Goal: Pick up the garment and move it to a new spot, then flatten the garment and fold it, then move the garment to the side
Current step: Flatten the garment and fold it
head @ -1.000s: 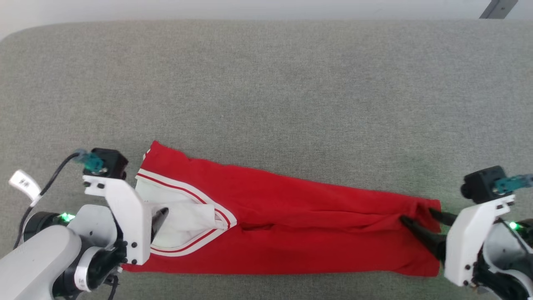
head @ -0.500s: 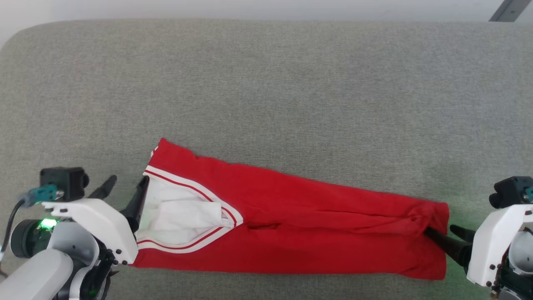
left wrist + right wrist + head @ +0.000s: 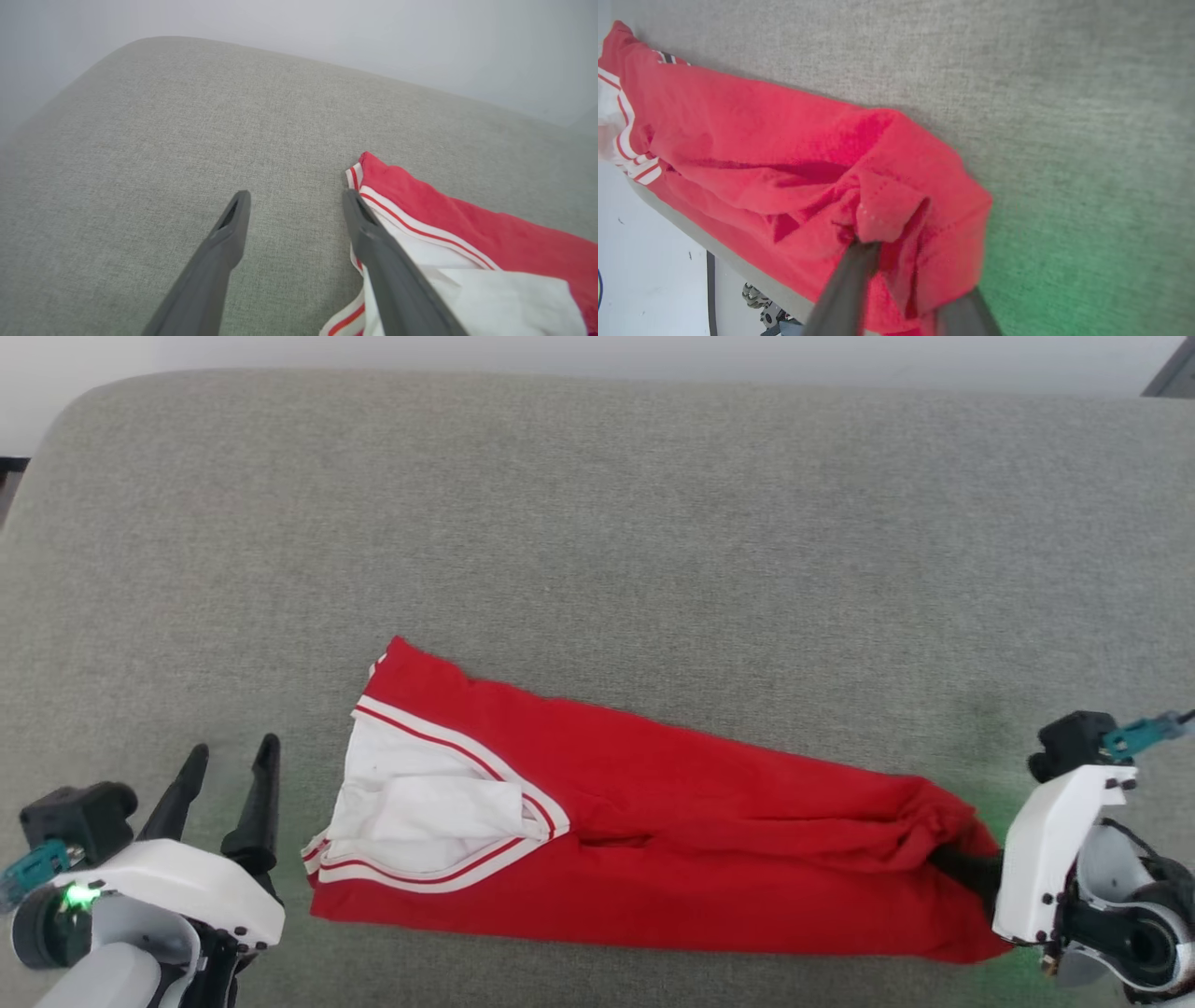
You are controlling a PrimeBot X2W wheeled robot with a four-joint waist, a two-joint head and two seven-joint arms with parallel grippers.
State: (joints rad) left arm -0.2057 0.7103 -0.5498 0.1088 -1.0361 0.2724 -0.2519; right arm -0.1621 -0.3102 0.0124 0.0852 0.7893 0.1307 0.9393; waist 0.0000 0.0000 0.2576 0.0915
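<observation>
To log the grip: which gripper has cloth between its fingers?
The right gripper: its fingers reach into the red end of the garment. The left gripper stands open over the cushion, beside the white sleeve.

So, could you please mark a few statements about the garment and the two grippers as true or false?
1. The garment lies as a long strip across the grey surface. True.
2. The left gripper is shut on the garment. False: its jaws stand open over bare surface, beside the garment's left end.
3. The right gripper reaches into the bunched fabric at the garment's right end. True.
4. The white part lies at the garment's right end. False: it lies at the left end, nearest the left gripper.
</observation>
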